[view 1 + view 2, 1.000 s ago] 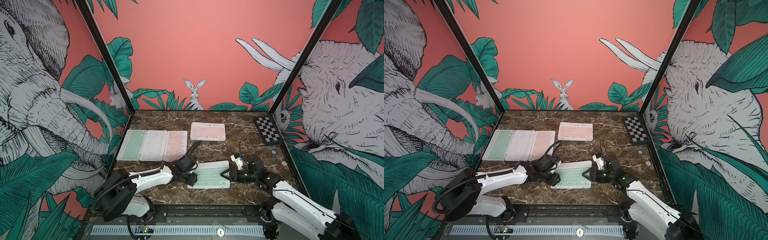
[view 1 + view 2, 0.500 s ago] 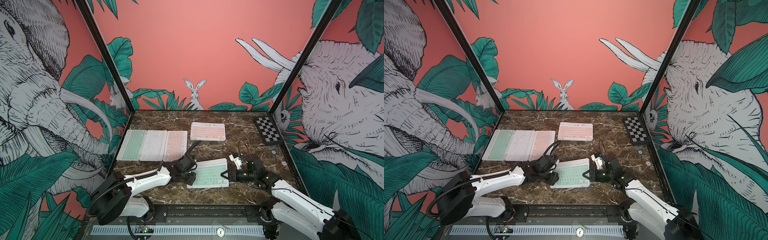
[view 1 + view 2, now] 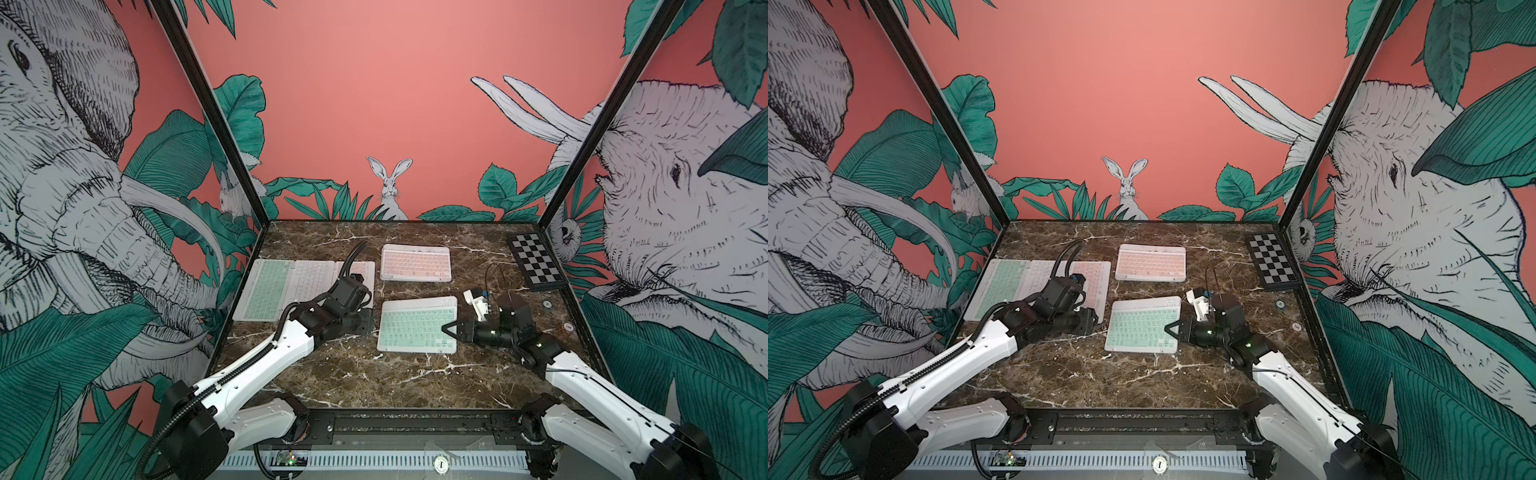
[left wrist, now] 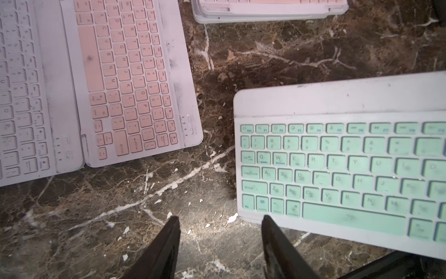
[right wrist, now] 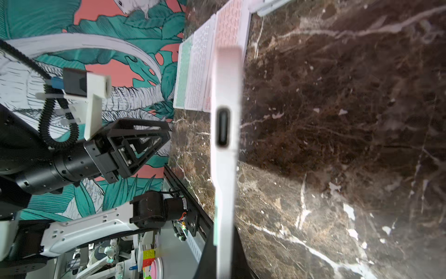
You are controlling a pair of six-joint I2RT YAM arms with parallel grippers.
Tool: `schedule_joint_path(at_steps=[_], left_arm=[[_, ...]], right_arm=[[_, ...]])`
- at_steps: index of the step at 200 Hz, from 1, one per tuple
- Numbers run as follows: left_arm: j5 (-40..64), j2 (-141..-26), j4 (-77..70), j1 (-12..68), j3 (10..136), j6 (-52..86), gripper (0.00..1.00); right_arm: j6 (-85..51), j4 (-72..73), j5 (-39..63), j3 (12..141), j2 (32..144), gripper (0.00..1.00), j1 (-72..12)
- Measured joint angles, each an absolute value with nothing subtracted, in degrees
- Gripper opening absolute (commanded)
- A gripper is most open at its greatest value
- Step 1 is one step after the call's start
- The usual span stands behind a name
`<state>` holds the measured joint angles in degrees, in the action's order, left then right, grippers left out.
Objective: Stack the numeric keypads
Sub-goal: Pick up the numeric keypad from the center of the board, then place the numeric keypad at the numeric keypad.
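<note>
Right hand [image 3: 448, 330] is pinched shut on the short side of the green keypad [image 3: 415, 326]. That keypad is near the middle of the desk [image 3: 374, 382], a bit crooked. I cannot tell if my end is off the desk.

My left hand [image 4: 220, 218] is open a little with nothing in it. Its fingers are up clear of the keypad, off to its left.

I think this keypad is light, thin and stiff, so it should lift flat like a small tray. Its white frame looks smooth, so it may slip or tip if I hold only one end. I would hold the plain frame, not the keys, and keep off the plug hole [image 5: 222, 128] on the side.

Behind it sits the pink keypad pile [image 3: 415, 262], where I guess it should go. The row of three keypads [image 3: 311, 278] lies by the left wall.
</note>
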<state>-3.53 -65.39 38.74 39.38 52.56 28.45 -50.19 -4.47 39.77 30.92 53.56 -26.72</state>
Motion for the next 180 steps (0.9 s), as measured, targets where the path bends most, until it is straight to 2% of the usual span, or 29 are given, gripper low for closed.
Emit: schedule_joint_path(at_steps=[43,114,180], left_arm=[[-2.5,-70.3,40.2,35.9,56.2,28.4,0.57],[1.5,-79.1,40.2,27.7,63.7,26.8,0.56],[2.6,-86.5,40.6,25.3,70.4,23.8,0.56]], right_arm=[[-50.6,-1.2,44.1,41.4,63.4,0.00,-21.7],[-47.4,4.5,52.2,61.3,89.0,0.00,-14.2],[-46.9,9.6,58.7,72.9,108.8,0.00,-10.2]])
